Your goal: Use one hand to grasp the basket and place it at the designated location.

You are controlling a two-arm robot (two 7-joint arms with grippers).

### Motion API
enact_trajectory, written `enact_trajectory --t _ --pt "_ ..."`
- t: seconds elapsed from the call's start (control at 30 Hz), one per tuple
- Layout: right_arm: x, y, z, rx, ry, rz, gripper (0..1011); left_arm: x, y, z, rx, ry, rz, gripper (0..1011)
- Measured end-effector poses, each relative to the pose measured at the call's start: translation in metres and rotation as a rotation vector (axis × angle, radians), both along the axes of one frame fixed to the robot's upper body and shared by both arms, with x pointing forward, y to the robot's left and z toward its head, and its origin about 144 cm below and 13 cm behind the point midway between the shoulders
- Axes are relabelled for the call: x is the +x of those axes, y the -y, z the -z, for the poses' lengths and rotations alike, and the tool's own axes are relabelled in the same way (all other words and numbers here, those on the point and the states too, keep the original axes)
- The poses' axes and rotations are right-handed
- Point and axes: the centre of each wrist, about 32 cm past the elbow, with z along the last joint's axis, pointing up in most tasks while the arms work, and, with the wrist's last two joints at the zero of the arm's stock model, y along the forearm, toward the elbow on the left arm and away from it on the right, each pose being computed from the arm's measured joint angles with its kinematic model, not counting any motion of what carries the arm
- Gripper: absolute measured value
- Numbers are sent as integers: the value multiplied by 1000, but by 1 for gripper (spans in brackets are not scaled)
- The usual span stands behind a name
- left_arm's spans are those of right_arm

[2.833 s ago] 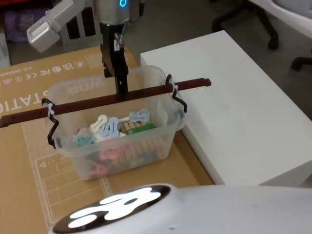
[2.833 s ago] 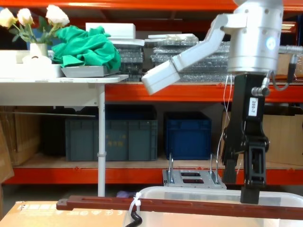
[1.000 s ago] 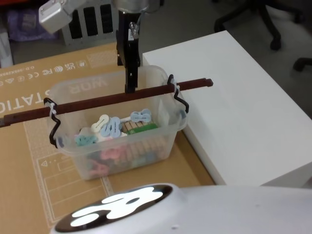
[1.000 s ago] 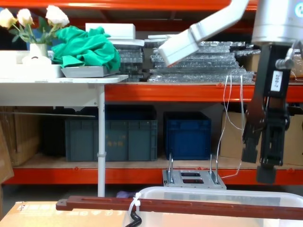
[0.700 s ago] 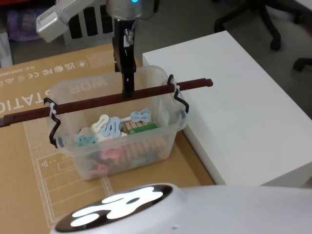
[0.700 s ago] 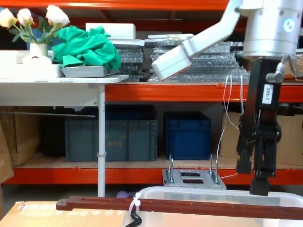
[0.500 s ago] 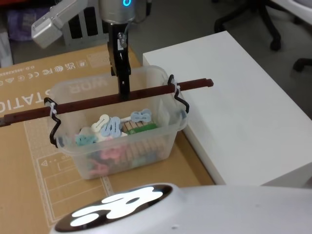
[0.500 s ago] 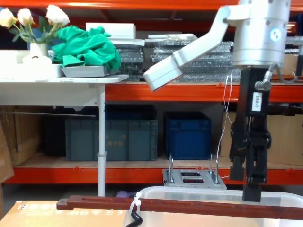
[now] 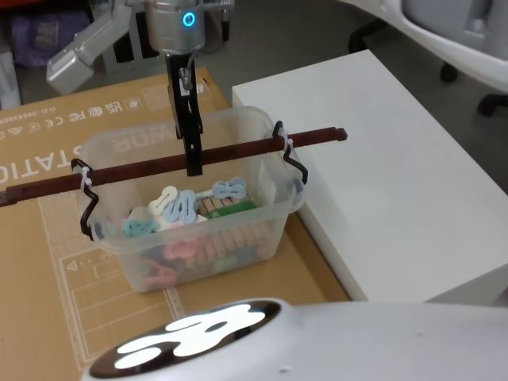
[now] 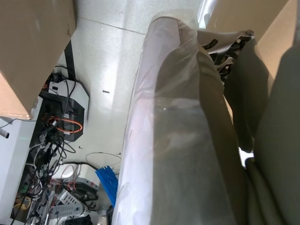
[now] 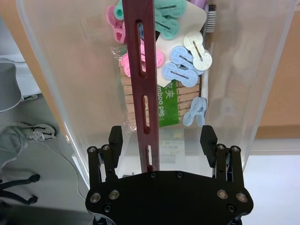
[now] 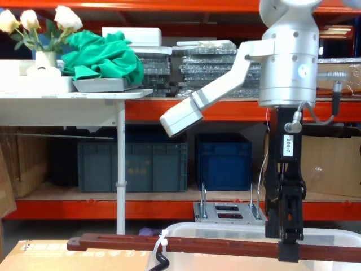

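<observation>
Right gripper (image 11: 161,137) hangs vertically at the handle (image 9: 135,169) of the basket (image 9: 111,147), near mid-bar. Fingers (image 11: 116,137) are spread wide and straddle the bar, which lies nearer one finger; neither appears to touch it. Basket sits on a cardboard box (image 9: 48,262), just beside a white table (image 9: 381,159). Handle spans the rim on black brackets (image 9: 82,208). Coloured clips (image 9: 178,206) inside.

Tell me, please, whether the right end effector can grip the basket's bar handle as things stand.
Probably yes: the right end effector is open and straddles the bar handle of the basket, a finger on each side, nothing between. The bar lies nearer one finger, so it may shift.
</observation>
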Motion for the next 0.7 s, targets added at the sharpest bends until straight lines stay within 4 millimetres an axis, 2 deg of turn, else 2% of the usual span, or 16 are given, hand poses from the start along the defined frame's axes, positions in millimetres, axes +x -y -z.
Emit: enact_trajectory --t 0.7 --pt "12 1 21 2 -55 18 1000 0 0 0 0 0 0 0"
